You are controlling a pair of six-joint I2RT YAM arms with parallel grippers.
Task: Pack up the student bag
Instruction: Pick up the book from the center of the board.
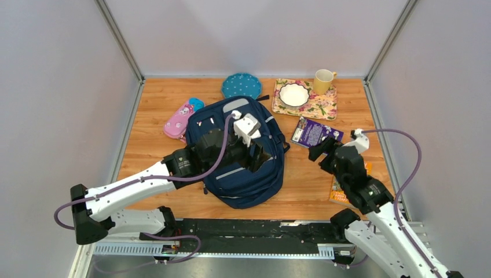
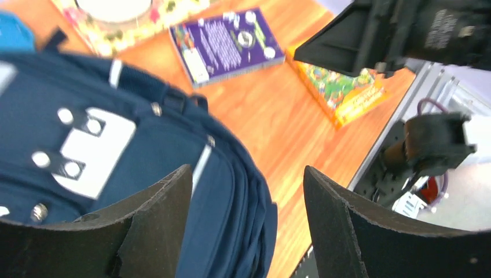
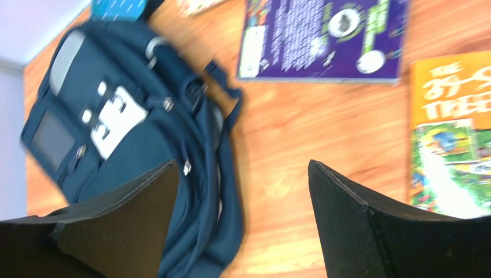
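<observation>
The navy student bag [image 1: 246, 168] lies flat in the middle of the table, front up, white patch [image 2: 95, 152] showing. My left gripper [image 1: 260, 157] hovers open and empty over the bag's right half; in the left wrist view its jaws [image 2: 247, 185] stand wide apart above the bag's right edge [image 2: 231, 202]. My right gripper [image 1: 320, 149] is open and empty, above bare wood just right of the bag [image 3: 116, 116]. A purple book [image 1: 315, 132] lies flat right of the bag, just beyond the right gripper. An orange book [image 1: 340, 190] lies near the right arm, partly hidden by it.
A pink pencil case [image 1: 179, 120] lies at the bag's left. A blue plate [image 1: 241, 86], a floral tray [image 1: 324, 107] with a white bowl [image 1: 294, 94], and a yellow mug [image 1: 324, 81] stand along the back. Walls close in on three sides.
</observation>
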